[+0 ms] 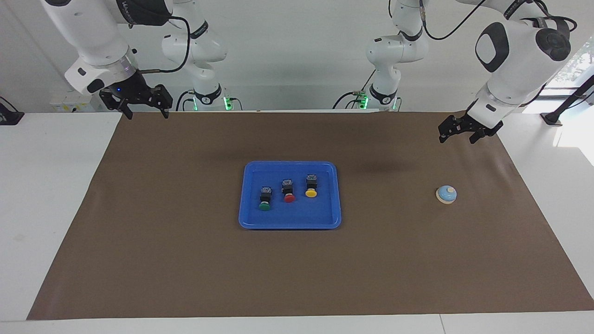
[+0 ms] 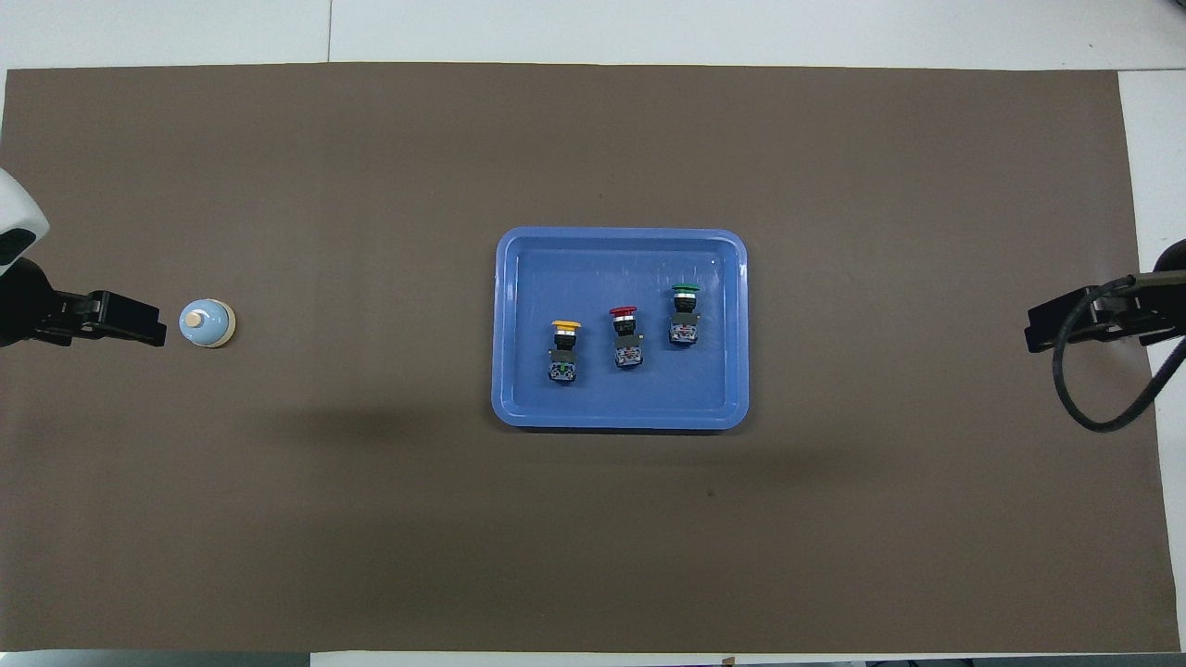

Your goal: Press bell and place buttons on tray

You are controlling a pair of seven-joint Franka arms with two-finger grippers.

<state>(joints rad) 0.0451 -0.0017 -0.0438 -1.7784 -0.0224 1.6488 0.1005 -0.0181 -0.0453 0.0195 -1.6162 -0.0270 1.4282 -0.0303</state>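
The bell, light blue with a cream knob, stands alone on the mat toward the left arm's end. My left gripper hangs open and empty, well above the mat and apart from the bell. The blue tray lies at the mat's middle. In it lie the green button, the red button and the yellow button, side by side. My right gripper waits open over the mat's edge at its own end.
A brown mat covers most of the white table. A black cable loops down from the right wrist. A black stand sits on the table at the left arm's end.
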